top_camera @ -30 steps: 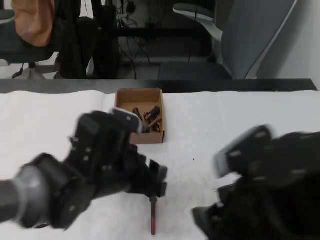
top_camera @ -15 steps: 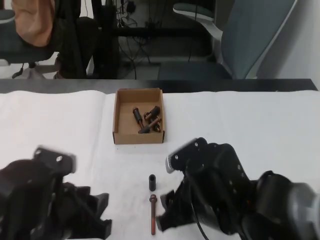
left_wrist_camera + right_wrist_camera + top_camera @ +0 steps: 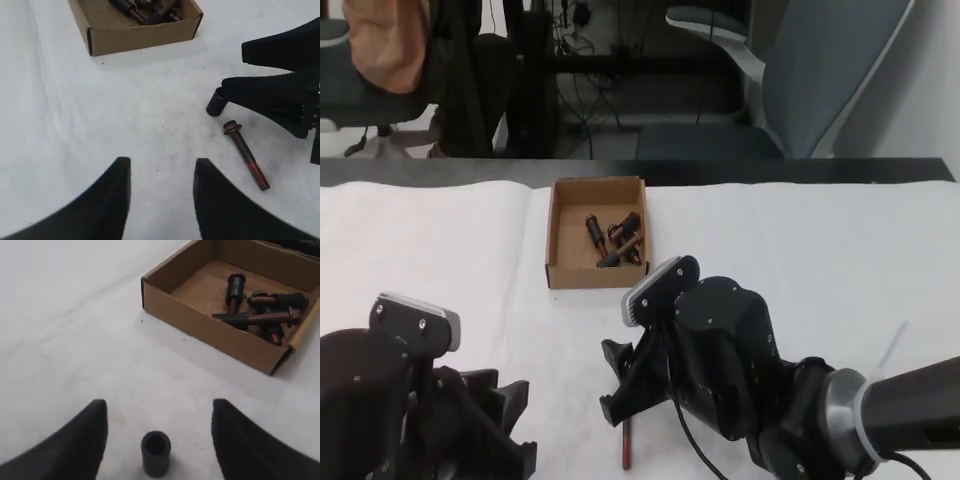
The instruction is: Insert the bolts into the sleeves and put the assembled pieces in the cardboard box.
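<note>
The right claw (image 3: 159, 404) gapes wide and empty, its matte black fingers (image 3: 82, 440) flanking a short black cylindrical sleeve (image 3: 156, 452) that stands upright on the white cloth-covered desk (image 3: 65, 315). Near the sleeve lies a coppery threaded bolt (image 3: 246, 154). The left claw (image 3: 162, 161) is parted, holding nothing. Farther off, a corrugated cardboard box (image 3: 200, 320) holds assembled pieces (image 3: 260, 316).

In the high view's lower centre, the right hand (image 3: 610, 380) hid the sleeve (image 3: 155, 452) and the head of the bolt (image 3: 625, 447).

Bare cloth (image 3: 75, 325) lies between sleeve (image 3: 155, 452) and cardboard box (image 3: 200, 322).
</note>
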Controlling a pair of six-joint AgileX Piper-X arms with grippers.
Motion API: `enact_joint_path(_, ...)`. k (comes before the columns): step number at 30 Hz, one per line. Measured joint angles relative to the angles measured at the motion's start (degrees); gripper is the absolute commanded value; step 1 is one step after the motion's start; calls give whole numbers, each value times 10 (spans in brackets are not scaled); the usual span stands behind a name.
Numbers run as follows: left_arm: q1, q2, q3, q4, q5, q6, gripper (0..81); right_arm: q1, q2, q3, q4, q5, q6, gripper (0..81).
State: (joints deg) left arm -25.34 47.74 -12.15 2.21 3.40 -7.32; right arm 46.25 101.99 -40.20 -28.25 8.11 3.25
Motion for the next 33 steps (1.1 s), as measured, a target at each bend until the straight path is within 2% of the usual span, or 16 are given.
enact_joint_path(2,0,0,0,-8,0,0,363,0,0,1,5,0,4,542)
enact_joint_path(5,0,0,0,-26,0,0,363,0,0,-1,17,0,13,421)
enact_joint_path(6,0,0,0,-35,0,0,363,0,0,-5,30,0,17,405)
enact_joint_path(12,0,0,0,-82,0,0,363,0,8,-51,135,-8,5,402)
enact_joint_path(16,0,0,0,-95,0,-1,363,0,29,-90,197,-20,-3,449)
enact_joint_path(20,0,0,0,-98,0,-1,363,0,48,-123,251,-21,-3,451)
enact_joint_path(21,1,0,0,-99,0,-1,363,0,52,-129,262,-21,-3,431)
enact_joint_path(22,1,0,0,-99,0,-1,363,-2,56,-137,272,-19,-3,375)
enact_joint_path(23,1,0,0,-99,0,-1,363,-1,61,-144,282,-15,-3,252)
enact_joint_path(24,1,0,0,-99,0,-1,363,-1,63,-149,282,-11,-3,85)
enact_joint_path(25,1,0,0,-99,0,-1,363,-3,66,-152,287,-6,-3,3)
enact_joint_path(30,1,0,0,-99,0,-1,363,-3,67,-165,315,-26,-3,6)
enact_joint_path(33,1,0,0,-99,0,-1,363,-4,67,-196,390,-43,-19,6)
